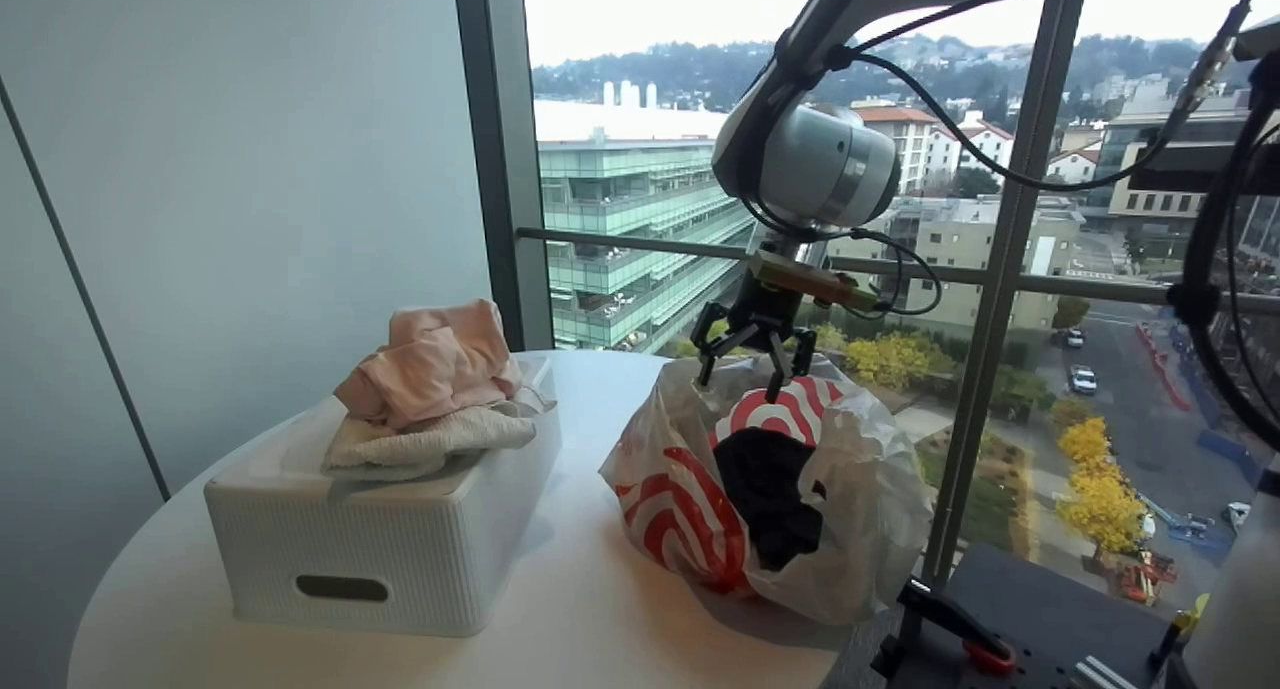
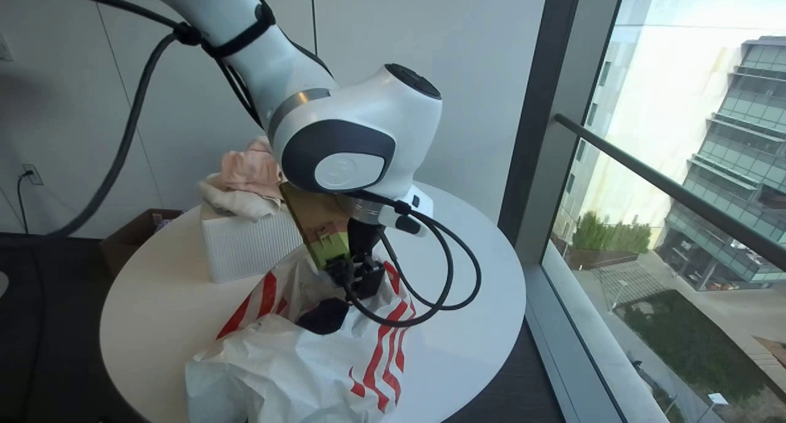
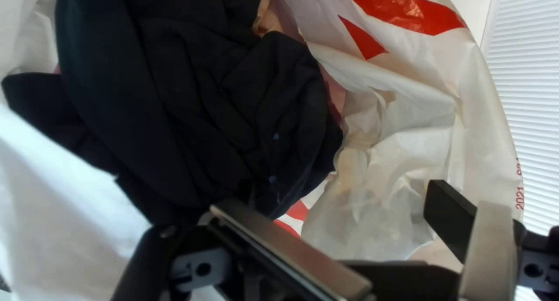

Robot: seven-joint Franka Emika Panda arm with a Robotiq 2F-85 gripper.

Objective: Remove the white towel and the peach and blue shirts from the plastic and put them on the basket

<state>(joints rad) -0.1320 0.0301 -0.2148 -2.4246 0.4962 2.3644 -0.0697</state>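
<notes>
The claw [image 1: 740, 381] is hanging at the mouth of the plastic bag [image 1: 870, 529], its two fingers [image 3: 288, 247] standing widely spread; in the wrist view the bag's pale film is showing between them. Whether a fingertip is brushing the bag, I cannot tell. At six o'clock from the claw in an exterior view, a dark garment [image 1: 765, 499] is lying bunched inside the gaping bag, looking near black with small blue marks in the wrist view. At eight o'clock the ribbed white basket [image 1: 420, 549] is standing near the bag, its hand slot sitting low on the end face. On top of it the white towel [image 1: 440, 439] is lying folded, and the peach shirt [image 1: 440, 364] is resting crumpled on the towel. Bag and basket are sharing a round white bench [image 1: 590, 609]. At four o'clock a dark platform [image 1: 1060, 609] is adjoining. Farther out, a pale wall [image 1: 250, 169] is rising at ten o'clock, and a dark window frame [image 1: 983, 369] is crossing a view of buildings at three. In an exterior view a cardboard box [image 2: 129, 239] is showing behind the bench at nine o'clock.
</notes>
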